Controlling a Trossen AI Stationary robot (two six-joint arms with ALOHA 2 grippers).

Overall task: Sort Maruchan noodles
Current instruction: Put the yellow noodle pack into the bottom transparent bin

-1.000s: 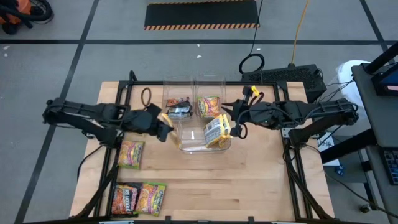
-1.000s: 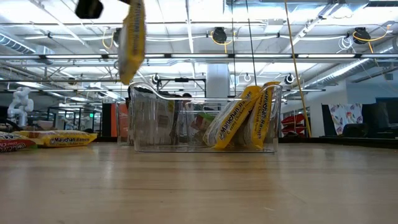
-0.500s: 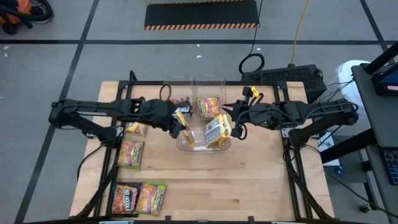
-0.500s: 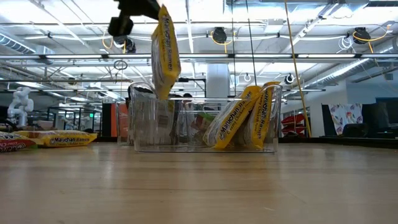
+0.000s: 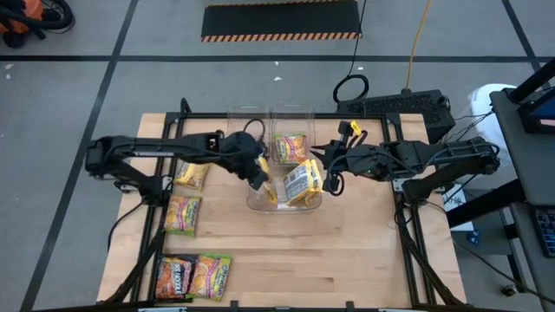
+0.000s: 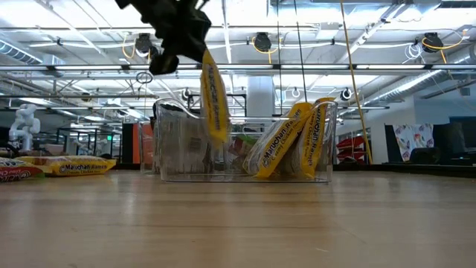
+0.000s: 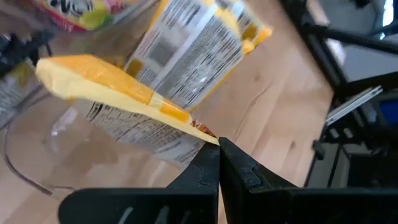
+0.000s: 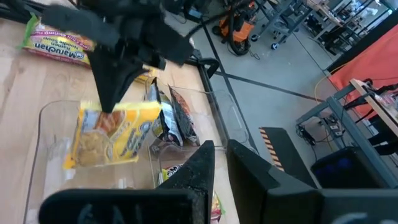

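My left gripper (image 5: 259, 176) reaches from the table's left over the near clear bin (image 5: 260, 204), shut on a yellow Maruchan packet (image 5: 268, 188). The packet also shows in the low view (image 6: 214, 97) and in the right wrist view (image 8: 113, 134). Two more yellow packets (image 5: 300, 180) lean in that bin against its right wall (image 6: 286, 149). My right gripper (image 5: 327, 172) waits beside the bin's right side, open by a narrow gap and empty. On the table lie a yellow (image 5: 191, 176), two lime-green (image 5: 182, 214) (image 5: 213, 276) and an orange-red packet (image 5: 173, 276). My left gripper pinches the yellow packet between its two fingers by its top edge seam (image 7: 198, 129), only at the fingertips (image 7: 214, 163). The fingers slant down from the table's left. The packet hangs edge-down below them, lifted clear, its lower end (image 6: 216, 136) below the bin's rim.
Two more clear bins stand at the far side: one with dark packets (image 5: 249, 145), one with lime-green and orange ones (image 5: 292, 146). Bare wood lies near the table's near right (image 5: 347, 260). Black frame rails run along the table's sides (image 5: 408, 234).
My left gripper has moved toward the table's right and down, carrying the hanging yellow packet from left of the bins to over the near bin; the packet's lower end has sunk below the bin's rim.
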